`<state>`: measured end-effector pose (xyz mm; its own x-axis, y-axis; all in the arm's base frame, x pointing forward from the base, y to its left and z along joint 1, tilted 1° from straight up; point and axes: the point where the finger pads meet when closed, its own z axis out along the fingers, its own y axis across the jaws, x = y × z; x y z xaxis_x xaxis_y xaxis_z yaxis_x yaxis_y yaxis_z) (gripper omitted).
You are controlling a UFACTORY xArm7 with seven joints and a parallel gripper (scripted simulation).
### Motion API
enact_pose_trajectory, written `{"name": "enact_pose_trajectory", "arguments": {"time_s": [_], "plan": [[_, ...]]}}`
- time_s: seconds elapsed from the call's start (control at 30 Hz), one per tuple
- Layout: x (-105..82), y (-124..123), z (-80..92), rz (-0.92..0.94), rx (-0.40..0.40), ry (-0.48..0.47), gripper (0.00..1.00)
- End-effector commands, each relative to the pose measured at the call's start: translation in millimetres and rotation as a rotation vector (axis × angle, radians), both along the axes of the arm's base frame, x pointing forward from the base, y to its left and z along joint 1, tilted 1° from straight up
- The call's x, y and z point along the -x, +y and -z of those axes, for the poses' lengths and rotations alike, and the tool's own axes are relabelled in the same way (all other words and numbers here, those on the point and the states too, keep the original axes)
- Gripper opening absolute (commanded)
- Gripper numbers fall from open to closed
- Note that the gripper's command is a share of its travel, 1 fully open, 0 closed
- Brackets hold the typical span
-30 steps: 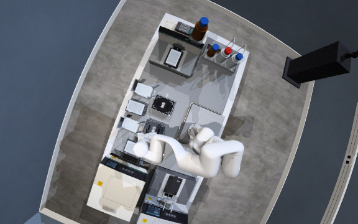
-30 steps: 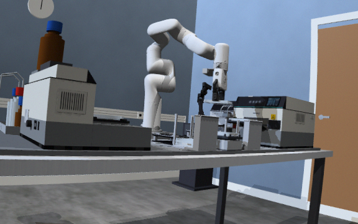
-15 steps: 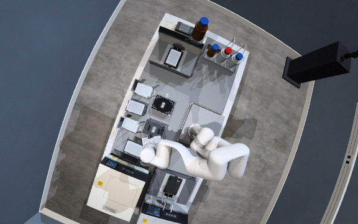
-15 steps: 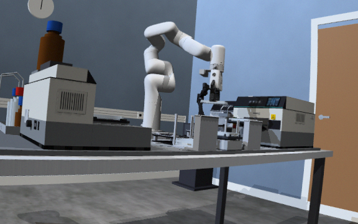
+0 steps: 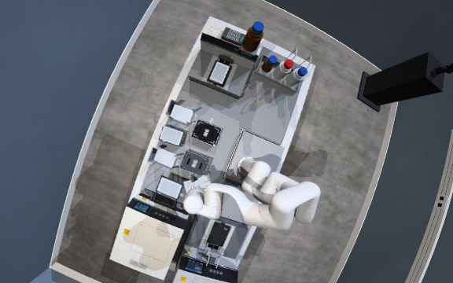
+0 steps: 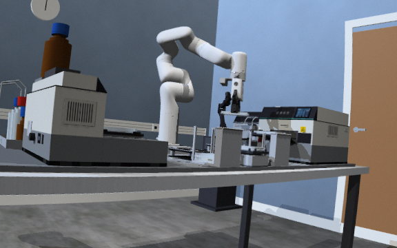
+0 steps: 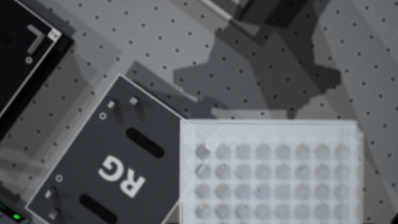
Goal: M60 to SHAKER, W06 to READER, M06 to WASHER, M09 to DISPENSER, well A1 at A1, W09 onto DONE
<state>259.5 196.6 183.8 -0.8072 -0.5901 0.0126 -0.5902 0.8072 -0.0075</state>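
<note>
My gripper [image 5: 195,184] [image 6: 231,109] is shut on a clear well plate [image 5: 198,181] [image 6: 233,113] [image 7: 270,170] and holds it flat, well above the deck. I cannot read the plate's label. In the wrist view the plate fills the lower right, and the dark regrip nest RG [image 7: 120,165] [image 5: 197,162] lies below it to the left, empty. A corner of the black nest N6 [image 7: 20,50] [image 5: 207,133] shows at the upper left, also empty. The fingers themselves are hidden in the wrist view.
Another well plate [image 5: 168,187] sits on a tray just left of the gripper. Three more plate stations [image 5: 171,134] line the deck's left edge. A housing at the far end holds a plate [image 5: 219,72], beside bottles [image 5: 252,37]. A black empty nest [image 5: 219,233] sits near the arm's base.
</note>
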Motion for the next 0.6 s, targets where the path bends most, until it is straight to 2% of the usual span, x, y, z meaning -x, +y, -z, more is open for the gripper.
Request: {"name": "enact_pose_trajectory", "arguments": {"time_s": [0.0,0.13,0.23,0.57], "plan": [[12.6,9,-1.5,-0.024,-0.002,-0.003,0.00],[22.5,16,-1.5,-0.024,-0.002,-0.003,0.00],[22.5,16,-1.5,-0.024,-0.002,-0.003,0.00],[50.3,35,-1.3,-0.141,-0.003,-0.001,0.00]]}}
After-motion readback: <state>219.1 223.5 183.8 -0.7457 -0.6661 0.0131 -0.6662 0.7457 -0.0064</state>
